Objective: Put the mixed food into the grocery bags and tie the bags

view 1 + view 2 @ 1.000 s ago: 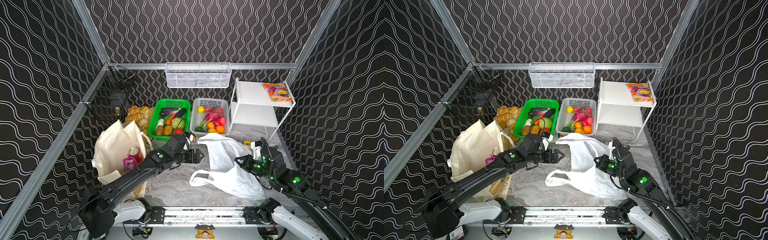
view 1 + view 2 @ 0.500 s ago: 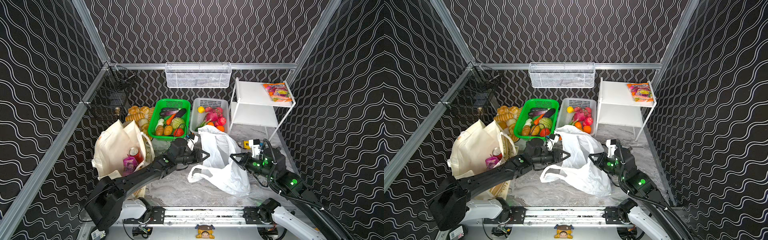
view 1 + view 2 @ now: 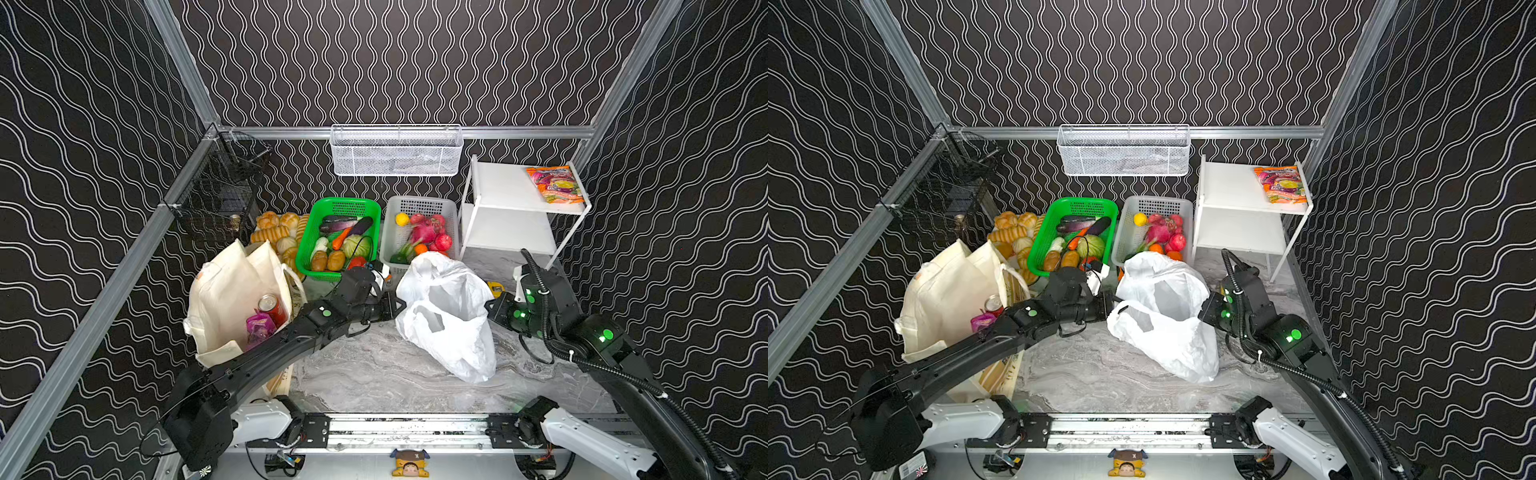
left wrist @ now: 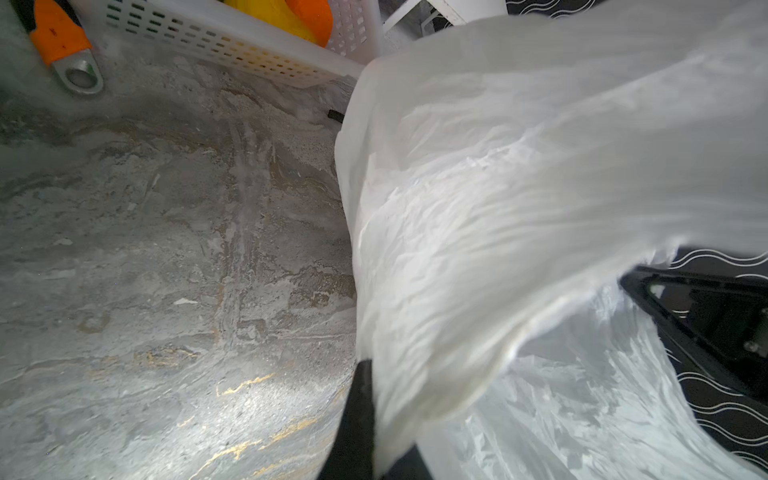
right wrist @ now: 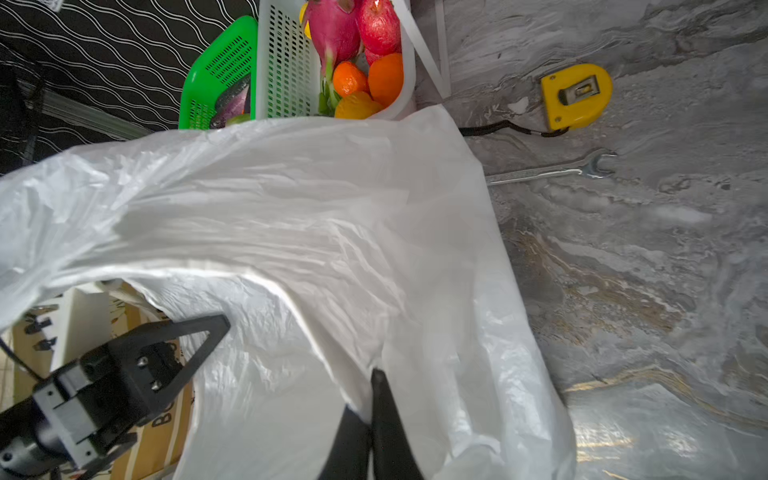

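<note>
- Since a second ago, your left gripper (image 3: pixel 395 306) has come to the left edge of the white plastic bag (image 3: pixel 449 332) and pressed together on the film. The bag lay flat then; now it stands in the centre of both top views with its mouth open.
- Your right gripper (image 3: pixel 491 308) pinches the opposite rim, with the jaws pressed together on the film, as the right wrist view shows.
- The biggest risk, I judge, is the thin, slippery film: if you pull the two sides apart too strongly, it may tear or slide out of one claw, and the mouth would fall shut.
- Both claws are busy, so neither can fetch food. If you release one side, the bag may collapse.
- The cream tote (image 3: pixel 228 286), centre left, already holds a red can (image 3: pixel 272 305) and a purple packet (image 3: pixel 259 326). Your left arm (image 3: pixel 291 345) passes just beside it and could tip it over.
- The cabbage (image 3: pixel 356 246) waits in the green basket (image 3: pixel 345 202), upper centre.
- The room has black walls (image 3: pixel 395 62) with white waves on three sides, and the floor of the scene is a grey marble table (image 3: pixel 374 374).
- A white shelf (image 3: pixel 503 183) stands upper right, with a white basket (image 3: pixel 417 200) just beside it.
- A yellow tape measure (image 5: pixel 577 95) and a wrench (image 5: pixel 548 170) lie on the marble near the bag, and the film could catch on them.
</note>
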Motion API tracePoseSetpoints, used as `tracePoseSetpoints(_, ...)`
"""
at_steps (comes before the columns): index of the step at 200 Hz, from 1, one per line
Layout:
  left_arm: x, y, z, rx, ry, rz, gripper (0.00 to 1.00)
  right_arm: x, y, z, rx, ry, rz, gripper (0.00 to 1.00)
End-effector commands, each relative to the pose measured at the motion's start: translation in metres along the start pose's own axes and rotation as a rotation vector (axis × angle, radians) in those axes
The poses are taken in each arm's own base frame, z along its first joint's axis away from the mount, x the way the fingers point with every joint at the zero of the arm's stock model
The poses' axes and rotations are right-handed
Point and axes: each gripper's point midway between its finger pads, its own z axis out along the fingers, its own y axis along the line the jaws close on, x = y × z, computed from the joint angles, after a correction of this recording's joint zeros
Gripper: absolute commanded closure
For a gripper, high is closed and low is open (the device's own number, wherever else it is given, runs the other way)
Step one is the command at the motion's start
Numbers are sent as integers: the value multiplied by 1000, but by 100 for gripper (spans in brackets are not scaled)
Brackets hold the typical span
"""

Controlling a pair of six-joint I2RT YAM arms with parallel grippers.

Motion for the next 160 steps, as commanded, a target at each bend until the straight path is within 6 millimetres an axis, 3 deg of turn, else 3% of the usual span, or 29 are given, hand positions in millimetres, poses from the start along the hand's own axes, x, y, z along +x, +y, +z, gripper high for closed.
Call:
tracePoseSetpoints(1,-4,-5,-4,-27,24,112,75,1,1,-5,-3,8,-18,100)
tracePoseSetpoints(20,-13,-14,-10,-27,12,173,51,-1,13,-9,-76,-5,22,100)
tracePoseSetpoints(45,-24,-17,-22,-77,-8,266,37,-4,11,-11,-84,-34,93,100)
tracePoseSetpoints(99,-65,8,-46,-326,-119,322,34,-15,-17,-16,7,-153,169,100)
tracePoseSetpoints(134,-105,31,-42,-435,-115,308,33,-18,-25,-16,40,-182,169,100)
tracePoseSetpoints(160,-132,63,-37,-559,-86,292,32,-16,-17,-9,20,-152,144,100)
